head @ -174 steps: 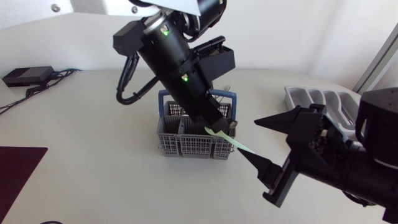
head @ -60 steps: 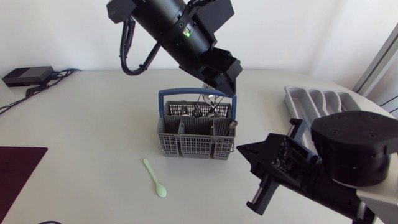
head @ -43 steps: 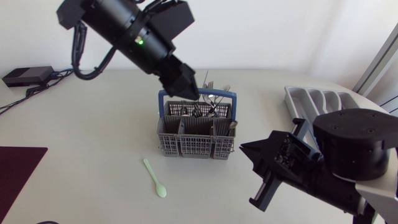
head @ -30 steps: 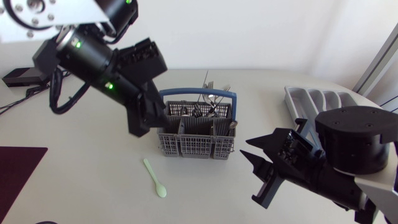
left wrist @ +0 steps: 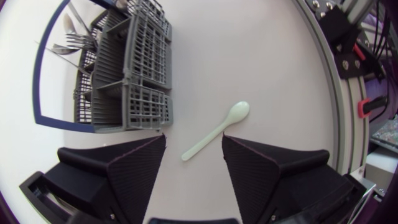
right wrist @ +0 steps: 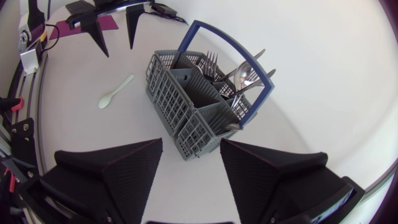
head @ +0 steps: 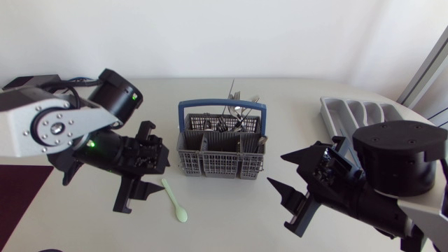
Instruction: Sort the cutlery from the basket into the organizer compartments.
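Organizer (head: 360,110) appears only overhead; left fingers (left wrist: 124,168) and right fingers (right wrist: 118,168) spread, empty.

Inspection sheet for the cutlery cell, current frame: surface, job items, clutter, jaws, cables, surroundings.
Surface: white table, no spills seen.
Job's things: grey basket mid-table, cutlery standing in it; green spoon flat on the table in front of it; organizer at far right.
Clutter: dark red mat at the left edge.
Grippers: left gripper in the air, jaws open above the spoon's handle end; right gripper beside the basket, jaws open, empty.
Cables: lead at the far left corner.
Surroundings: wall behind the table, metal rails at its edge.
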### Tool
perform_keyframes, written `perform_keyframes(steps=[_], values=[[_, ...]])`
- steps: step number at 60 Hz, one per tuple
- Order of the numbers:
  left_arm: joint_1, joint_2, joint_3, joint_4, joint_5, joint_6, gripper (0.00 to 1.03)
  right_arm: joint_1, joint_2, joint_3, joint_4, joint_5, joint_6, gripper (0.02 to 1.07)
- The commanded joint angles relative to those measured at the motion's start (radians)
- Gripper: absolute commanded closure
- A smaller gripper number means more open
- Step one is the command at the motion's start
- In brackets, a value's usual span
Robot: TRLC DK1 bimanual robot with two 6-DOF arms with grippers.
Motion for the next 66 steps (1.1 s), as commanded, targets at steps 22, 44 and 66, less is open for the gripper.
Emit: perform_keyframes(steps=[22, 44, 66], values=[[-0.072, 0.067, -0.174, 0.190, -0.084, 0.245, 0.44, -0.015, 0.004, -0.003, -0.013, -0.027, 0.039, 0.18], [-0.112, 0.192, -0.180, 0.248, -0.114, 0.322, 0.49, -0.028, -0.003, -0.012, -0.013, -0.027, 0.039, 0.18], [-0.126, 0.320, -0.152, 0.294, -0.153, 0.361, 0.57, -0.042, -0.029, -0.014, -0.033, -0.041, 0.036, 0.18]])
